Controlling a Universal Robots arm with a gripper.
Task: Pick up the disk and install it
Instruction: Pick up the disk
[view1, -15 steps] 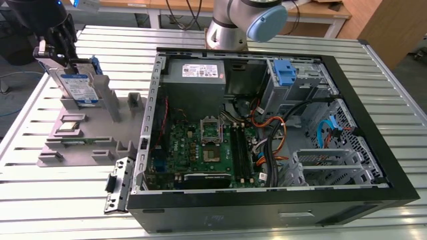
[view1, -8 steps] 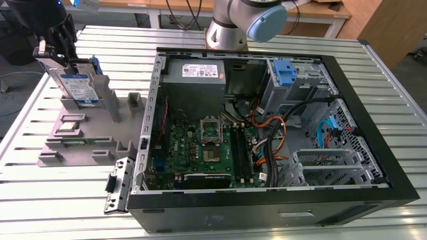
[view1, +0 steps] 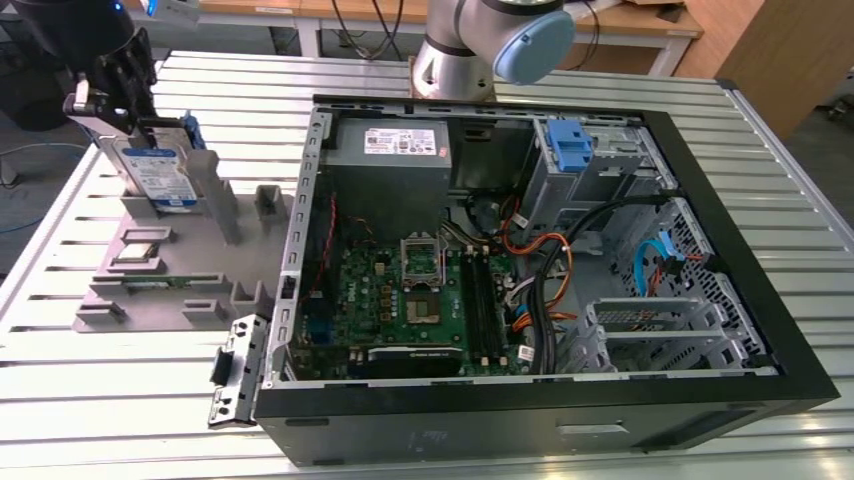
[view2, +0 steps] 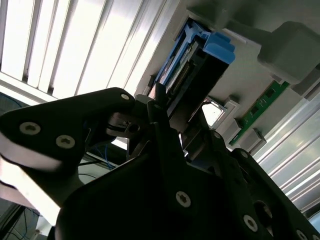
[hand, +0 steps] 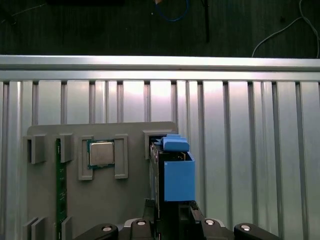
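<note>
At the exterior view's left, the gripper (view1: 131, 118) clamps the upright disk (view1: 158, 178) at the grey holder (view1: 187, 275); the print on its blue-and-white label is unreadable.

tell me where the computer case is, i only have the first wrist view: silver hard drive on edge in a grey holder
Observer: The open black metal computer case lies to the exterior view's right of the grey plastic holder.
Operator: anything in its drive cage
Observer: A bare blue plastic bracket sits at the silver metal cage.
Operator: disk's label faces where
Observer: The blue-and-white label of the silver-metal disk faces the exterior camera.
</note>
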